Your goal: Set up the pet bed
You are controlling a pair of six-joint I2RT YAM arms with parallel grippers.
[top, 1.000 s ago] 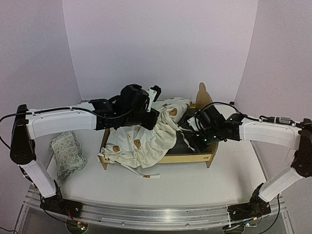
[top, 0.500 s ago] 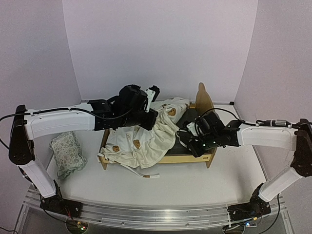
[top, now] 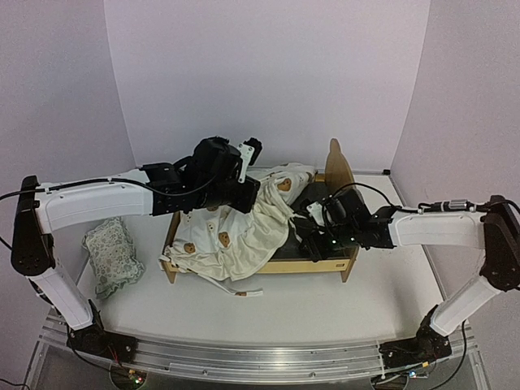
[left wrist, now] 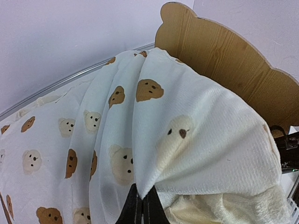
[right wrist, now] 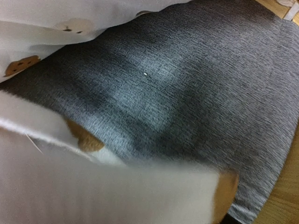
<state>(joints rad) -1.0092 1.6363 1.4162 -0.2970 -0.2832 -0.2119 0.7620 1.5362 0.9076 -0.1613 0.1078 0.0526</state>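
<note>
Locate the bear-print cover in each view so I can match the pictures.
Top external: cover heaped over most of the pet bed, centre.
Left wrist: cover fills most of the frame, headboard behind at upper right.
Right wrist: cover blurred along the top-left and bottom edges, over the grey base.
Shared landmark: the bed's plywood frame.

On my screens the pet bed [top: 341, 165] is matt, pale plywood with visible grain, and its base [right wrist: 187, 93] is coarse dark grey woven cloth. The bear-print cover [left wrist: 187, 140] looks like soft, finely waffled, matt cream cloth.
</note>
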